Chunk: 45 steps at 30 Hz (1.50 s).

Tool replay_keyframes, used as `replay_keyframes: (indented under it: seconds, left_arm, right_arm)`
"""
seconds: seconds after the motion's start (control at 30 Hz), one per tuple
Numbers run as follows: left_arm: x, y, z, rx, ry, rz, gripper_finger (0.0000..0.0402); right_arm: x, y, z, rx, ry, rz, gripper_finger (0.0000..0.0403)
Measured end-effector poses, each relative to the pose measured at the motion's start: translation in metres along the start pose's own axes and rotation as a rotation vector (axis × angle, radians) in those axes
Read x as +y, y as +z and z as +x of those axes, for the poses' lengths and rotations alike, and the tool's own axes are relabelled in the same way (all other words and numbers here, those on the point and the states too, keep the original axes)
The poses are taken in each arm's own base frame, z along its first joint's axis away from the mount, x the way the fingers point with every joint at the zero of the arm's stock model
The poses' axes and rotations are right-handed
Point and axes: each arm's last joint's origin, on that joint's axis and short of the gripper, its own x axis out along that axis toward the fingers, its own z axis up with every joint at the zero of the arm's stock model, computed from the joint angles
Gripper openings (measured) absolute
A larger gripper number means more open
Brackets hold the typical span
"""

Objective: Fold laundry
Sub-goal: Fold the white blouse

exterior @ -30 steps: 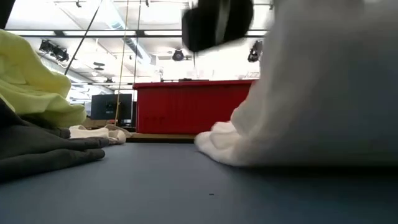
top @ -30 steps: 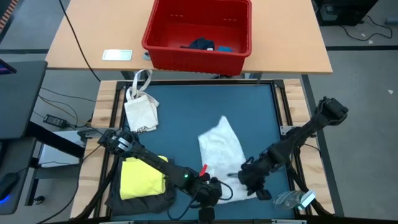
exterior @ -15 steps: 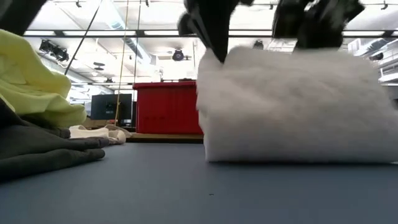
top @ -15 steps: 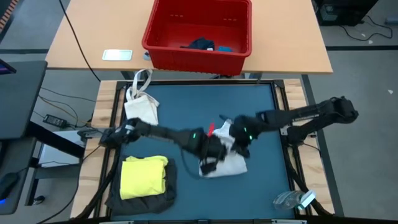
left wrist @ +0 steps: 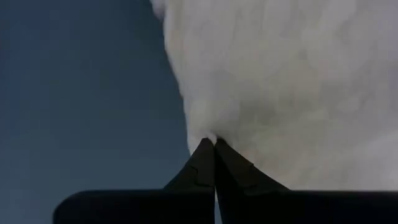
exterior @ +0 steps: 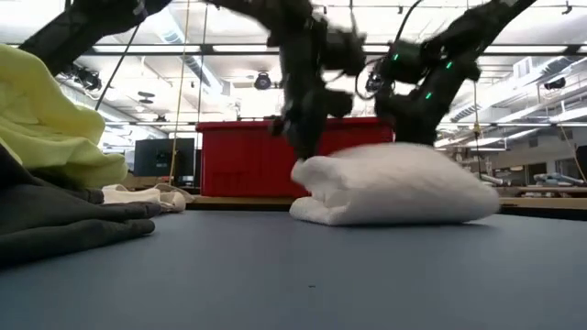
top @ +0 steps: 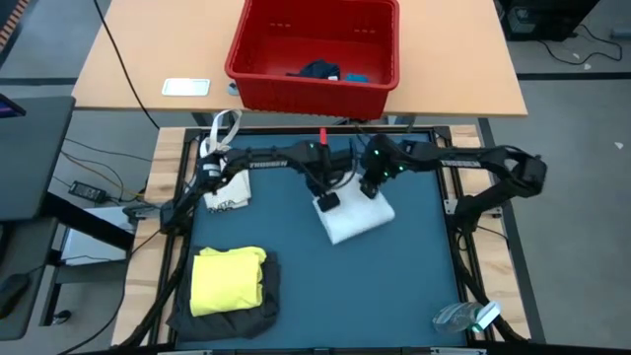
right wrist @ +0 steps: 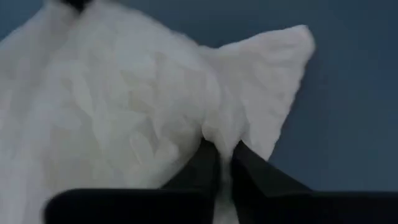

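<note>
**Both grippers at the far edge of a folded white cloth**

The white cloth (top: 355,219) lies folded into a thick bundle on the dark blue table (top: 414,286), a little right of centre and toward the far side, near the red plastic basket (top: 314,49) that stands on the wooden table beyond. The left gripper (top: 326,193) reaches across from the left and sits at the cloth's far left corner; in its wrist view its fingers (left wrist: 205,165) are pressed together with the tips on the cloth's edge, pinching a fold of it. The right gripper (top: 372,187) comes in from the right to the far right corner; its fingers (right wrist: 208,163) stand slightly apart with a ridge of white cloth between them.

At the near left of the table a folded yellow T-shirt (top: 227,280) rests on top of a dark grey garment (top: 232,316). A small white bag (top: 224,176) with strap handles lies at the far left. Inside the basket lie a dark navy garment (top: 317,70) and, just beside it, a small blue piece (top: 356,76).
</note>
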Motion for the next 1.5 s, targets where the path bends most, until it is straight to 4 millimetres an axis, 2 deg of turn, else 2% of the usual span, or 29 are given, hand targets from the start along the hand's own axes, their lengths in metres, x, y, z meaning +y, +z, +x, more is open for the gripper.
replay_keyframes:
  seconds: [0.17,0.3,0.4,0.5,0.6,0.7,0.83,0.93,1.03,1.13,1.23,1.33,1.5]
  left_arm:
    - [0.048,-0.013,0.037,0.127,0.011,-0.093,0.0002]
    - [0.072,-0.015,0.047,0.143,-0.003,-0.102,0.0008]
    - [0.081,-0.009,0.045,0.103,-0.047,-0.103,0.0011]
    - [0.088,-0.001,0.035,0.055,-0.069,-0.077,0.0012]
    - [0.095,0.008,0.022,0.0,-0.073,-0.041,0.0012]
    - [0.105,0.017,0.006,-0.063,-0.069,-0.011,0.0013]
    - [0.123,0.027,-0.016,-0.146,-0.06,-0.005,0.0013]
    - [0.136,0.031,-0.03,-0.188,-0.048,-0.027,0.0013]
    - [0.141,0.03,-0.044,-0.171,-0.043,-0.059,0.0013]
    - [0.137,0.027,-0.048,-0.142,-0.045,-0.061,0.0014]
    - [0.13,0.027,-0.04,-0.135,-0.051,-0.073,0.0014]
    - [0.127,0.026,-0.024,-0.131,-0.047,-0.105,0.0014]
    - [0.137,0.017,0.002,-0.07,0.024,-0.168,0.0014]
  right_arm:
    - [-0.022,0.008,0.013,-0.056,-0.027,0.19,0.0128]
    - [-0.032,0.01,0.003,-0.076,-0.009,0.339,0.0201]
    - [-0.032,0.013,-0.016,-0.135,0.051,0.417,0.0241]
    - [-0.028,0.015,-0.038,-0.204,0.102,0.458,0.0264]
    - [-0.02,0.017,-0.058,-0.26,0.186,0.478,0.027]
    - [-0.007,0.016,-0.064,-0.238,0.315,0.417,0.0265]
    - [0.01,0.014,-0.042,-0.139,0.429,0.208,0.0242]
    - [0.012,0.014,-0.015,-0.063,0.448,0.178,0.0219]
    - [0.001,0.013,0.013,-0.028,0.348,0.218,0.0201]
    - [-0.021,0.014,0.034,-0.051,0.186,0.329,0.0189]
    - [-0.043,0.016,0.048,-0.088,0.127,0.457,0.0185]
    - [-0.059,0.017,0.059,-0.105,0.138,0.553,0.0185]
    - [-0.061,0.014,0.064,-0.066,0.197,0.563,0.0185]
